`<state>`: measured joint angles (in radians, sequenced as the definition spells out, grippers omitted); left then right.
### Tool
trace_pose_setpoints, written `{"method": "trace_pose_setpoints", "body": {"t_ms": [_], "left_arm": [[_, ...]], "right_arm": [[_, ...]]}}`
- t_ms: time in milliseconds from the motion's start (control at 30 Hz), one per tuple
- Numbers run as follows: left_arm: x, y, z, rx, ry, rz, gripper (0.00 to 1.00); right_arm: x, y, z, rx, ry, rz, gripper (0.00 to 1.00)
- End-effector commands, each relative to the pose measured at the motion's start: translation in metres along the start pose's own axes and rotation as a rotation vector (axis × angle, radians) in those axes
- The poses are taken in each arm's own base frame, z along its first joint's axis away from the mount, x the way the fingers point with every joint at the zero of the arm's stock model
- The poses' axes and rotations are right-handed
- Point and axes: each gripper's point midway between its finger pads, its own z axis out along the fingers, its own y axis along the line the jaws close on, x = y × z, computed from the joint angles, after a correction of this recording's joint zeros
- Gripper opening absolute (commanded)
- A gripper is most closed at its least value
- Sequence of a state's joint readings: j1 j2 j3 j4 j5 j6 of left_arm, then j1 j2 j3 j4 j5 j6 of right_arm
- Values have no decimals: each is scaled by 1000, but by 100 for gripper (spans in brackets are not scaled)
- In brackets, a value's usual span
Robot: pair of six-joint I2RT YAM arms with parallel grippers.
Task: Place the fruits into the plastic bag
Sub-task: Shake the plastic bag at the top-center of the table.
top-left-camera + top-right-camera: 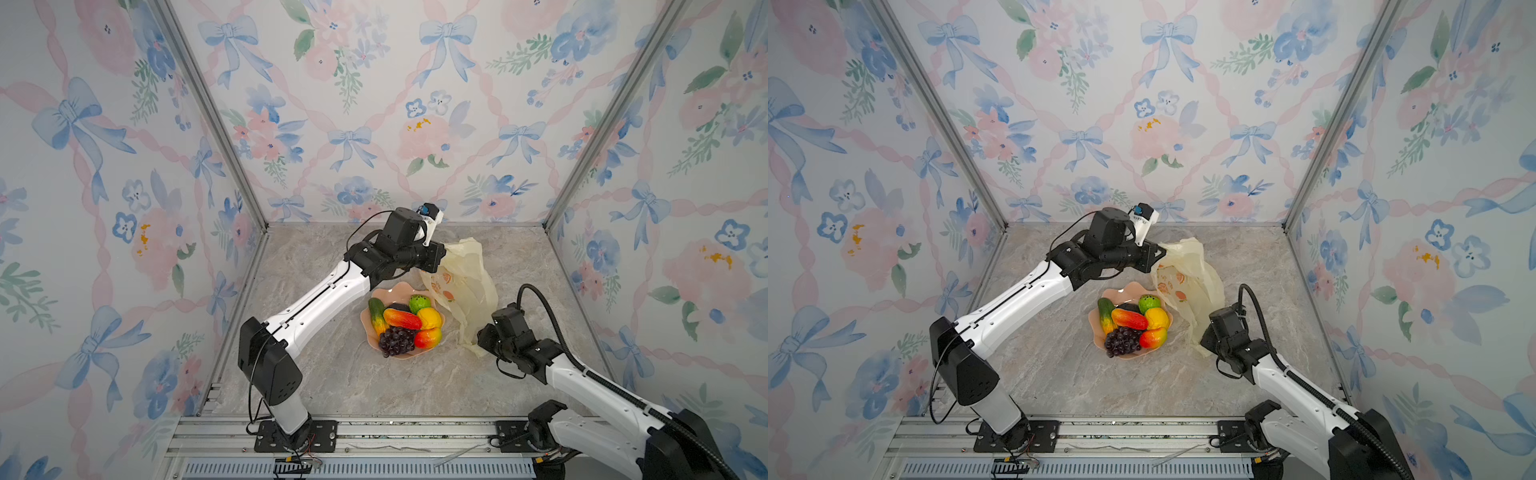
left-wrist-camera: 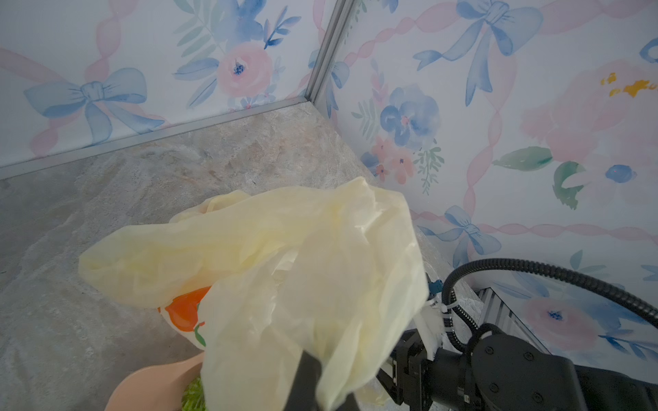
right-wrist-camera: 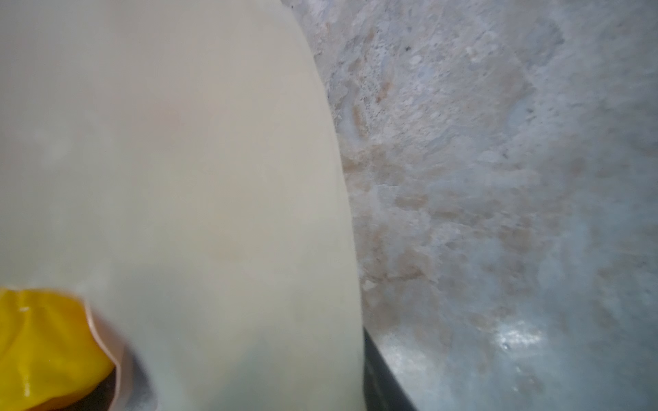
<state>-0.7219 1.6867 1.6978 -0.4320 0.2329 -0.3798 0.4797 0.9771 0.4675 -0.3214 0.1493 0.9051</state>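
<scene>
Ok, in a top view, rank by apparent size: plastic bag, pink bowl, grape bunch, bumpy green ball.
1. plastic bag, crumpled, so only roughly ahead
2. pink bowl
3. grape bunch
4. bumpy green ball

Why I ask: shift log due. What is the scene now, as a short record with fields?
plastic bag: beside the bowl, upper end lifted off the table; inside not visible
fruits: piled in the pink bowl
left gripper: fingers shut on the bag's upper end
right gripper: at the bag's near lower corner; grip unclear
progress: no fruit seen in the bag yet
</scene>
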Motion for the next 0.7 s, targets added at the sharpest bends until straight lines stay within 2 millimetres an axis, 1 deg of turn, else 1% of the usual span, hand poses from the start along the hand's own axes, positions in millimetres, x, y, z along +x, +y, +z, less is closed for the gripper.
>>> {"method": "trace_pose_setpoints", "body": {"t_ms": [0, 67, 133, 200, 233, 267, 367, 500, 600, 667], "left_arm": [[-2, 10, 3, -21, 11, -13, 0], [-4, 16, 1, -35, 3, -11, 0], [-8, 24, 0, -56, -4, -6, 0], [-15, 34, -6, -84, -19, -2, 0], [-21, 39, -9, -99, -30, 0, 0], [-27, 44, -14, -120, -44, 4, 0], [-50, 55, -31, -195, -90, 40, 0], [-75, 58, -61, -248, -160, 73, 0], [-85, 58, -86, -280, -210, 79, 0], [-87, 57, -100, -297, -234, 83, 0]], "right_arm": [[-8, -9, -20, 41, -43, 5, 0], [-20, -11, -39, 50, -93, 0, 0], [-36, -7, -60, 39, -155, -7, 0], [-53, 2, -78, 23, -208, -26, 0], [-67, 10, -90, 18, -237, -39, 0], [-75, 15, -96, 16, -246, -53, 0], [-111, 52, -117, 10, -237, -155, 0], [-157, 106, -146, -1, -243, -310, 0], [-190, 144, -173, -63, -310, -347, 0], [-205, 167, -187, -120, -336, -360, 0]]}}
